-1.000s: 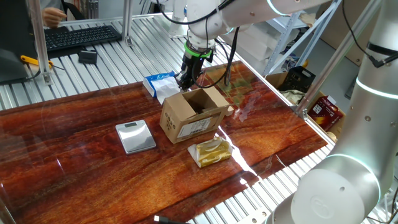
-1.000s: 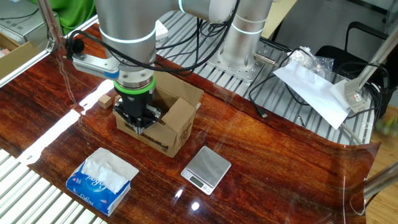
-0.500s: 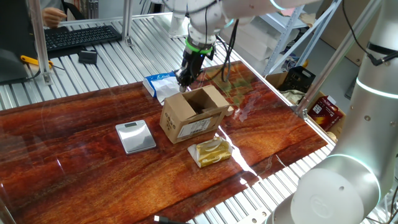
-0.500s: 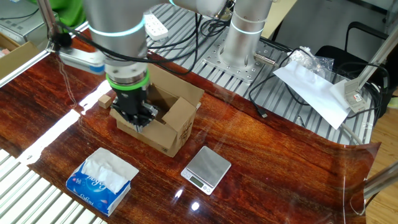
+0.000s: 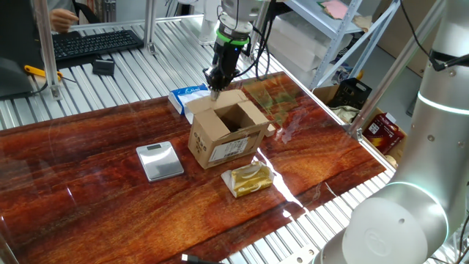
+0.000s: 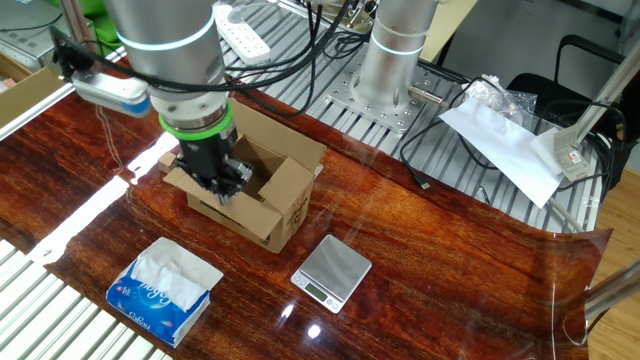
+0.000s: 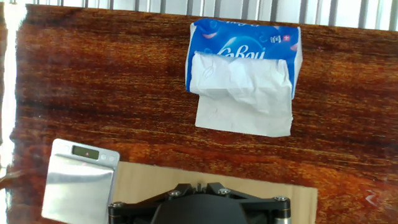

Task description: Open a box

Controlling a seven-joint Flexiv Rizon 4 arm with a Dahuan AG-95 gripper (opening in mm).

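Observation:
The brown cardboard box [image 5: 227,136] stands mid-table with its top flaps spread and a white label on its near side; it also shows in the other fixed view [image 6: 275,205]. My gripper [image 5: 217,86] hangs over the box's far-left flap, on the side toward the tissue packet. In the other fixed view the gripper [image 6: 222,190] sits at that flap's inner edge. In the hand view the gripper [image 7: 199,185] has its fingers together, with the tan flap [image 7: 149,180] lying flat beneath. Nothing shows between the fingers.
A blue-and-white tissue packet [image 5: 187,97] lies just beyond the box, also in the hand view [image 7: 245,56]. A silver scale [image 5: 159,160] sits to the box's left. A gold foil pack [image 5: 249,178] lies in front. A small wooden block [image 6: 168,160] is beside the box.
The gripper has risen almost straight up on the box's side toward the tissue packet. The flap on that side has lifted up from hanging down.

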